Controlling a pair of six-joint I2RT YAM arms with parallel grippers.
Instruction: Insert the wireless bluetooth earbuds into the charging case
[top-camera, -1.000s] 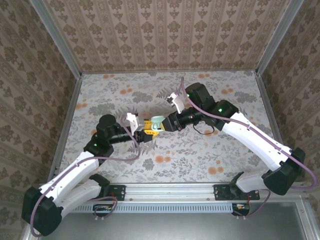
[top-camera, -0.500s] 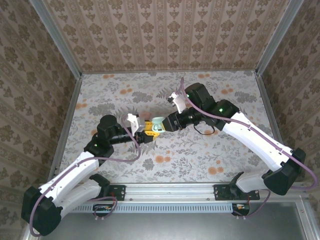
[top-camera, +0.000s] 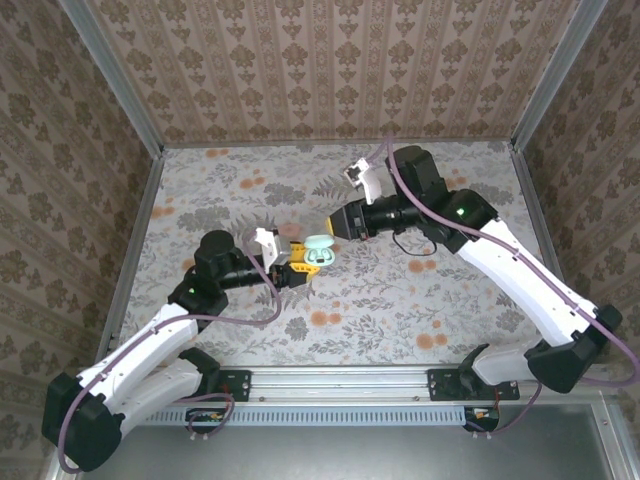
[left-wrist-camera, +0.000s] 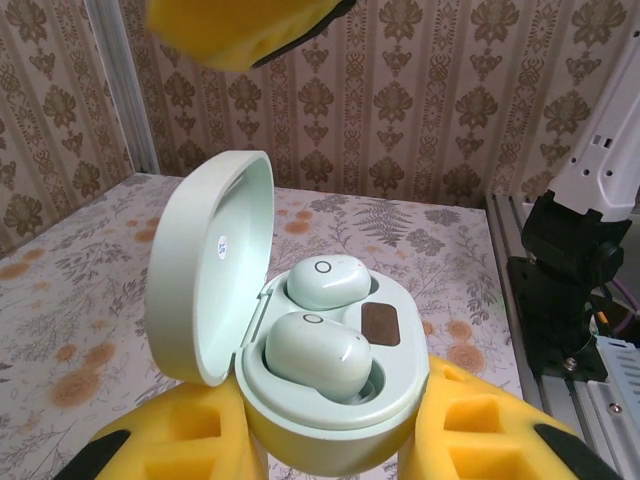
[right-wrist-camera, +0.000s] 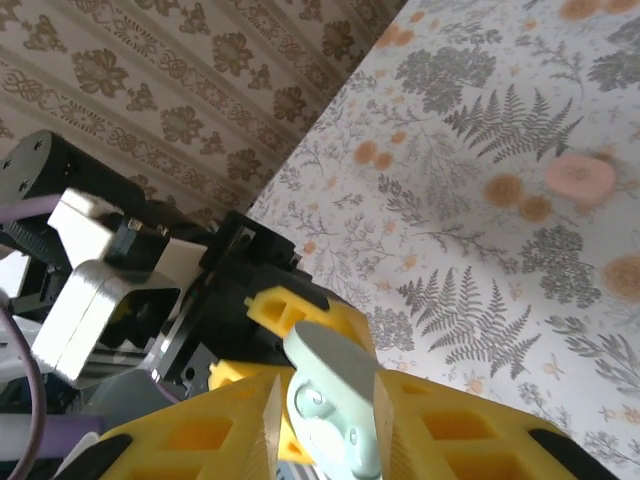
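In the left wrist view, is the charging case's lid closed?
No, the lid stands open, hinged up at the left, with both earbuds seated in the charging case.

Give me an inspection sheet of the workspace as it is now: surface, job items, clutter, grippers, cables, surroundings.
Surface: floral-patterned table, flat, no spills seen.
Job's things: mint charging case open, lid raised; near earbud and far earbud both seated in it.
Clutter: a pink rounded object on the table.
Grippers: left gripper shut on the charging case; right gripper part open and empty, clear of the lid.
Cables: purple cable loops beside the left arm, apart from the case.
Surroundings: wallpapered walls, metal frame post.
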